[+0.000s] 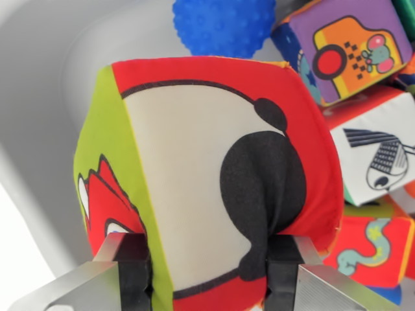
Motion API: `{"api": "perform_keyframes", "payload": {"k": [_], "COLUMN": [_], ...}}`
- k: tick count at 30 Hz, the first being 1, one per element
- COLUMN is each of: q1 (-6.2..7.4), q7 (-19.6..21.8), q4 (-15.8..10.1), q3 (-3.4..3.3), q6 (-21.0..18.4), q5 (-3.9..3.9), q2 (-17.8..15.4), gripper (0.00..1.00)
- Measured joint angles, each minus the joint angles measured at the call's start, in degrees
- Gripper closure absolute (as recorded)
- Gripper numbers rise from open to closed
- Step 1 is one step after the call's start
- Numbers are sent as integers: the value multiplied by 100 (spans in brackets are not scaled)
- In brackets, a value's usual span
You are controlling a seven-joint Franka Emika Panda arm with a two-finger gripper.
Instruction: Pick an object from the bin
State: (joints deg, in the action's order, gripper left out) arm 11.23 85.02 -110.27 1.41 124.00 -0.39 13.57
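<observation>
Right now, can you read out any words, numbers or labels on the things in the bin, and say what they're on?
No readable text anywhere.
Red cloth cube held in the pincer: black shapes only, no letters.
Purple cube: pictures only.
White cube: a black drawing only.
Blue ball: plain bumps.

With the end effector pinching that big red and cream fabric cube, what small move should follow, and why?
Probably a short straight lift. The end effector has both fingers pressed into the soft cube, denting it, so it looks held; the other blocks and blue ball crowd one side.
</observation>
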Motion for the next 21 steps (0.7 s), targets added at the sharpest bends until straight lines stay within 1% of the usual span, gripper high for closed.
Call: {"api": "perform_keyframes", "payload": {"k": [13,21], "q1": [0,0], "q7": [-2,-3], "q4": [417,693], "q3": [1,1], "q6": [-713,-1088], "q5": [5,6], "q2": [-293,-387], "gripper": [100,100]}}
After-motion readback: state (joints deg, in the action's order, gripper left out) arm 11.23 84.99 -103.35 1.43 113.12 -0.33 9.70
